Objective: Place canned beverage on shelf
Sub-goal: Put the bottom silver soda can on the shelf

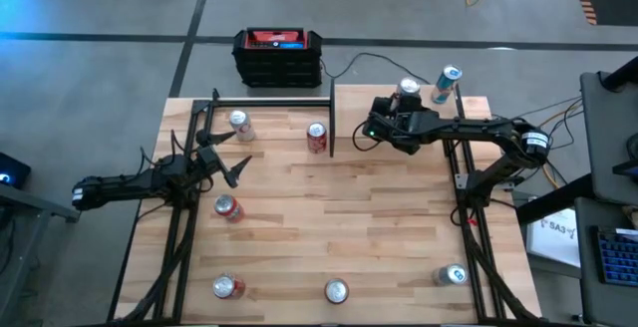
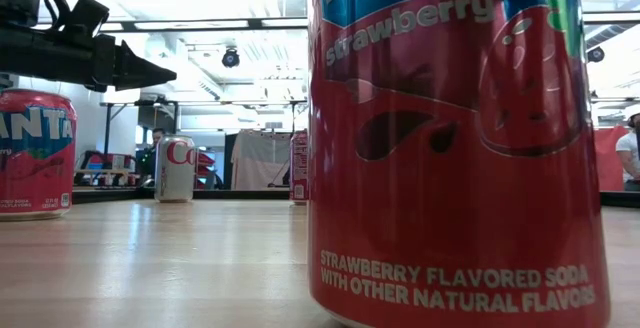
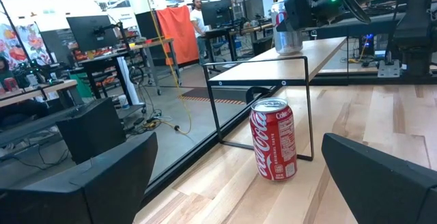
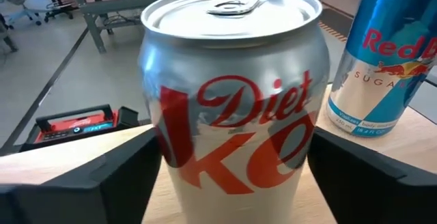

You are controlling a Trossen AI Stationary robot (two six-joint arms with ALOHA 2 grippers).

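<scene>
Tabletop (image 1: pixel 399 227): butcher-block. Its near edge is cut off in the high view.

Shelf (image 1: pixel 349 106): pale board at 1 o'clock on the table. The right arm covers part of it from above. Thin black posts show in the left wrist view (image 3: pixel 307 108).

Right arm: reaches in from 3 o'clock, bent at the elbow, forearm lying across the shelf. Right gripper (image 1: pixel 406 97) sits around the Diet Coke can (image 4: pixel 232 101). It is clenched on the can. The can stands upright on the shelf board.

Left arm: comes in from 9 o'clock, stretched low over the table. Left gripper (image 1: pixel 235 160) is spread wide and empty, aimed toward the shelf.

Black-and-red box (image 1: pixel 277 56): on the floor past the table's 11 o'clock edge.

Cans, eight in total. Two are on the shelf:
- Diet Coke can
- Red Bull can (image 1: pixel 448 84), just beside it

Six are on the tabletop:
- 11 o'clock: silver-red can (image 1: pixel 239 125)
- 12 o'clock: Coca-Cola can (image 1: pixel 317 138), just by the shelf's post
- 9 o'clock: red can (image 1: pixel 228 207)
- 7 o'clock: red can (image 1: pixel 228 286)
- 6 o'clock: strawberry soda can (image 1: pixel 336 290); it fills the low view, top cut off
- 4 o'clock: blue can (image 1: pixel 452 275); label unreadable
</scene>
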